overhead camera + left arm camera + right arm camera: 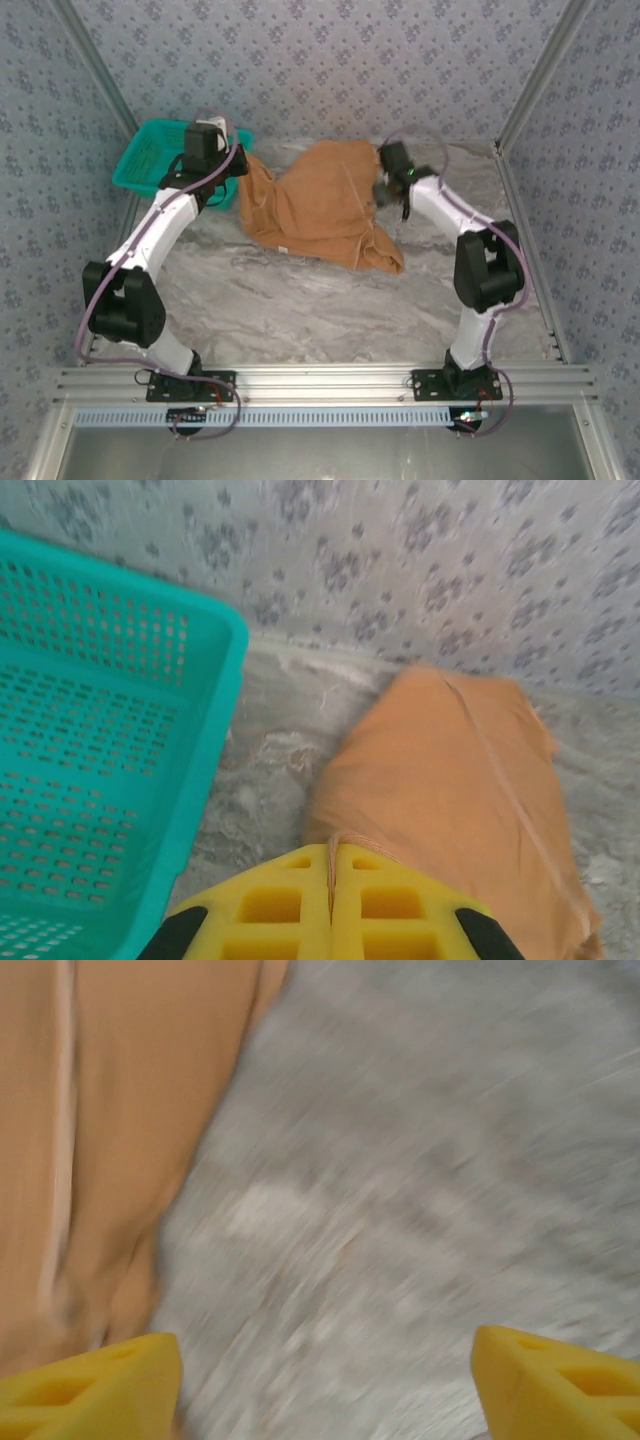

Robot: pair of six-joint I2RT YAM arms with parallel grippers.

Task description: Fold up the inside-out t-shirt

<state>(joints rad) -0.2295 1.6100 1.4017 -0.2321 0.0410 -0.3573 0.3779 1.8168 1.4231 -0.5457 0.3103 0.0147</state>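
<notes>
While left gripper (331, 880) pinches t-shirt (450, 770), right gripper (320, 1365) gapes

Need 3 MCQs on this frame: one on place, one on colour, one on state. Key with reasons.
1. Where is the basket relative to the t-shirt?
A) to its left, at the far corner of the table
B) to its right
C) on top of it

2. What colour is the t-shirt?
A) blue
B) white
C) orange-tan

3. How is the right claw?
A) shut on the t-shirt
B) open, holding nothing
C) shut on the basket

Key:
1 A, the top view shows the basket left of the cloth, in the far corner.
2 C, the cloth is orange-tan in every view.
3 B, in the right wrist view its jaws stand wide apart over bare table.
</notes>
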